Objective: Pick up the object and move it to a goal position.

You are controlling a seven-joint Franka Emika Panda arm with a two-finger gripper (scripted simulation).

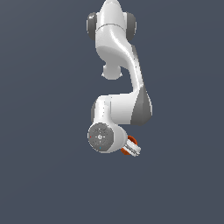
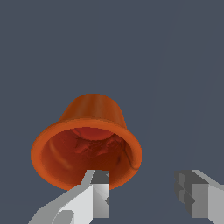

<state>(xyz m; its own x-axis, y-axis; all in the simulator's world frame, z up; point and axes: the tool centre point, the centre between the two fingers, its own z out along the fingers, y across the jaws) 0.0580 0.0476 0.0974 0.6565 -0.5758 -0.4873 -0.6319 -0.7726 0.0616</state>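
The one container here is the orange-red cup (image 2: 87,140), and the wrist view looks straight into its mouth: the inside shows mottled darker red walls and a rounded bottom, with nothing loose lying in it.

The claw (image 2: 146,194) stands wide open, its two grey fingers well apart. One finger (image 2: 99,192) sits at the cup's rim, its tip overlapping the near edge of the rim in the wrist view; whether it touches the rim I cannot tell. The other finger (image 2: 197,197) is off to the side with bare grey ground between it and the cup. So the cup is not centred between the fingers but lies to the side of one of them, and the claw holds nothing.

In the exterior view the white arm (image 1: 118,65) hangs over the spot and hides nearly all of the cup; only slivers of orange (image 1: 132,141) peep out beside the claw (image 1: 131,148), low and to the exterior view's right of the round wrist joint.

The cup tapers like a flowerpot, narrow at its base, flaring to a thick rolled rim, glossy with faint vertical ribs
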